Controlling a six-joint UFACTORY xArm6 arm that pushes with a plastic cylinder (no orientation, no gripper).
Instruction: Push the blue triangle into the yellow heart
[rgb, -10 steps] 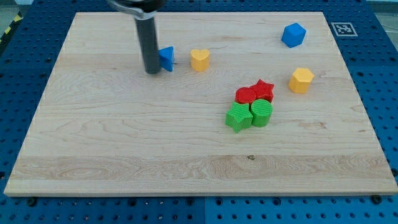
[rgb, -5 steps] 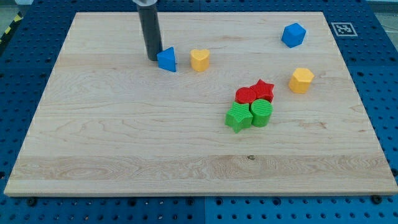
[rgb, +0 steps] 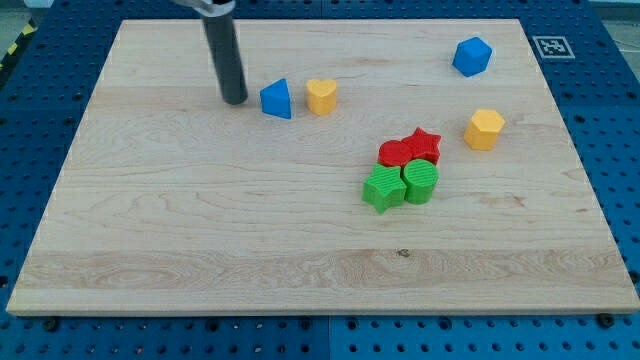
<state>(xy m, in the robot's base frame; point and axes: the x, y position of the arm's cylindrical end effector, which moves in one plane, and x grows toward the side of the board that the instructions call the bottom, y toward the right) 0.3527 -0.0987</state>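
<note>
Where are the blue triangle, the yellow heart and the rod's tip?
blue triangle (rgb: 276, 99), camera view, middle of its front face.
yellow heart (rgb: 321, 96), camera view, centre of its top.
my tip (rgb: 235, 101), camera view, rod's very bottom end.

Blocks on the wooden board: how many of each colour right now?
Blue: 2, the blue triangle and the blue cube
Yellow: 2, the yellow heart and the yellow hexagon
Red: 2, the red star and a red block
Green: 2, and
Total: 8
</note>
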